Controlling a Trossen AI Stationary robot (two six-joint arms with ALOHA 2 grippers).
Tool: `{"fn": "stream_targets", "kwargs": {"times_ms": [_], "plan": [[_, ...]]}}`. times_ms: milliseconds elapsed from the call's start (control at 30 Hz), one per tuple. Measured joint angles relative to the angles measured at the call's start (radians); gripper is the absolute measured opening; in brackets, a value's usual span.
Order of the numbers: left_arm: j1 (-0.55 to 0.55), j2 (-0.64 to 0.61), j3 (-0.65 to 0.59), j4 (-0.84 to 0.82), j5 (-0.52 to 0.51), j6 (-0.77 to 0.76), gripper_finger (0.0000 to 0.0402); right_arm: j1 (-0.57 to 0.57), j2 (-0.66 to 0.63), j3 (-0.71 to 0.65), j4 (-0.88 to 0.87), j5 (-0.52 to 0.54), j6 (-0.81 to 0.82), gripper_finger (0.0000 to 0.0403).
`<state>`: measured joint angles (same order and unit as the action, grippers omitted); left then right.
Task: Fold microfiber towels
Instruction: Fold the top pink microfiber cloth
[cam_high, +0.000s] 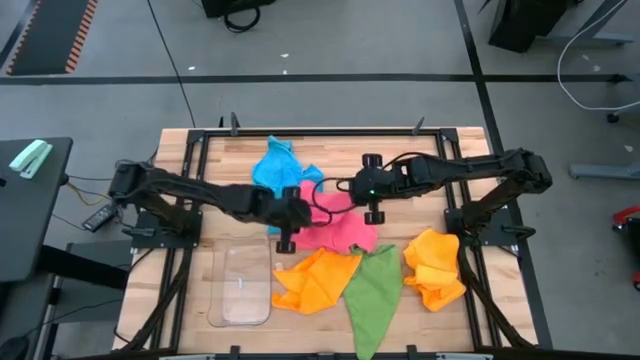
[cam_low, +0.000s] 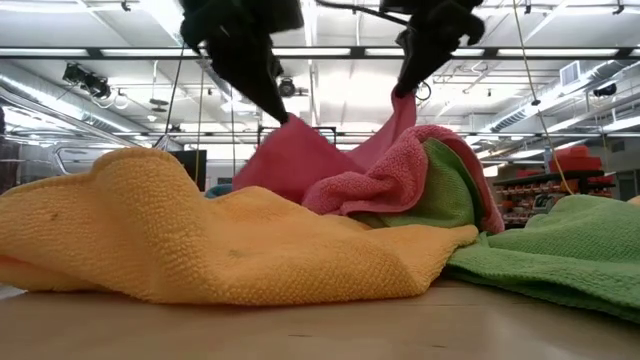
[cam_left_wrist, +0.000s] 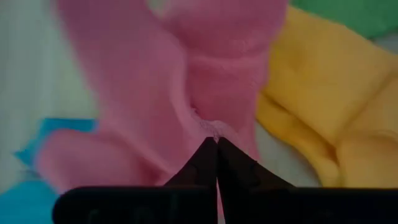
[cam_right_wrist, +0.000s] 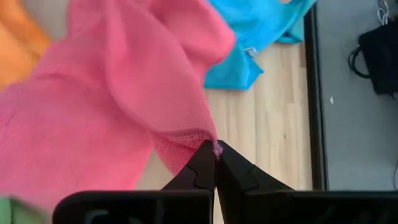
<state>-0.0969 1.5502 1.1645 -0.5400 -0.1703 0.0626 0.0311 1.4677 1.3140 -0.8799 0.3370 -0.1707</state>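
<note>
Pink towel (cam_high: 340, 232) lies mid-counter among the blue towel (cam_high: 275, 165), two orange towels (cam_high: 310, 280) and the green towel (cam_high: 375, 292), and you have it pinched on two sides: left gripper (cam_high: 291, 212) and right gripper (cam_high: 368, 192) both have their jaws clamped on its edge. Lift both together and draw them apart until the cloth hangs flat and free of the pile, then lay it on bare wooden counter (cam_high: 225, 160) before folding. Keep the clear tray (cam_high: 242, 285) untouched.
</note>
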Motion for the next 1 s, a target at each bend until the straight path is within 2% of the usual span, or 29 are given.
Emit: {"fn": "stream_targets", "kwargs": {"times_ms": [200,533,767,1000], "plan": [[0.071,-0.07,-0.001,0.003,-0.005,0.071,0.0005,0.02,0.0,0.0,-0.052,0.005,-0.013,0.0009],[0.167,-0.08,0.035,0.062,-0.005,0.191,0.0006,0.02,-0.072,0.0,-0.135,0.029,0.02,0.0009],[0.23,-0.079,0.042,0.222,0.053,0.245,0.0005,0.019,-0.141,0.0,-0.165,0.034,0.039,0.0009],[0.287,-0.079,0.042,0.379,0.079,0.294,0.0005,0.014,-0.196,0.0,-0.264,0.146,0.071,0.0008]]}}
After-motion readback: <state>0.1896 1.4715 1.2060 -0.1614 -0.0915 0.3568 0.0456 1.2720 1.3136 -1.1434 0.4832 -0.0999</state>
